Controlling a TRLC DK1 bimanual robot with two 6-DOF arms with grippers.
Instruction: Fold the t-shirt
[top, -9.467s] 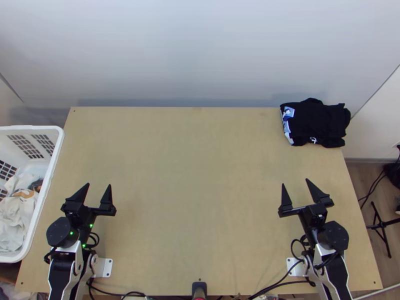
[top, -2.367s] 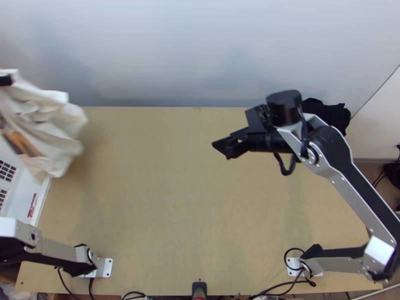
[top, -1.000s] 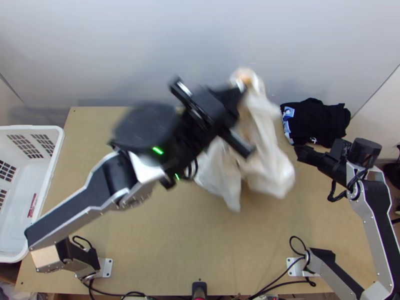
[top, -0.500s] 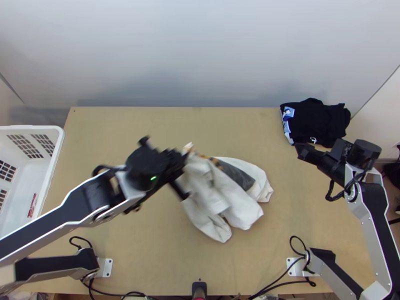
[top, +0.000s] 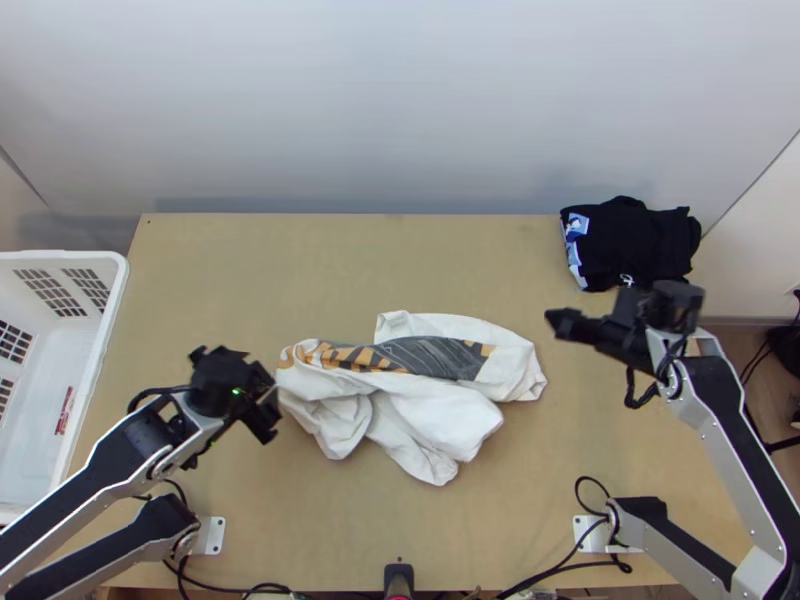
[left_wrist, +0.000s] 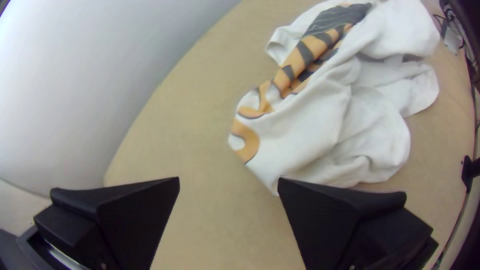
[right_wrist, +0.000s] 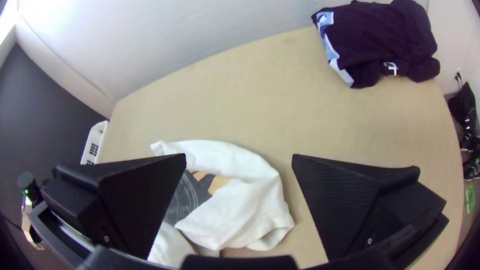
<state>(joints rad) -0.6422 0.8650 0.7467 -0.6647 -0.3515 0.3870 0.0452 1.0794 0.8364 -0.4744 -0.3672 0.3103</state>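
White cloth t-shirt (top: 432, 405) lay bunched between wooden worktop's (top: 300, 270) side edges; black left gripper (top: 270, 398) and right gripper (top: 556, 322) had jaws apart.

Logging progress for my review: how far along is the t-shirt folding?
Done: the white t-shirt is on the table, outside the basket.
In hand: nothing; the left gripper and right gripper have open fingers.
Left: likely flattening, then all the folding, since the shirt lies bunched and creased.
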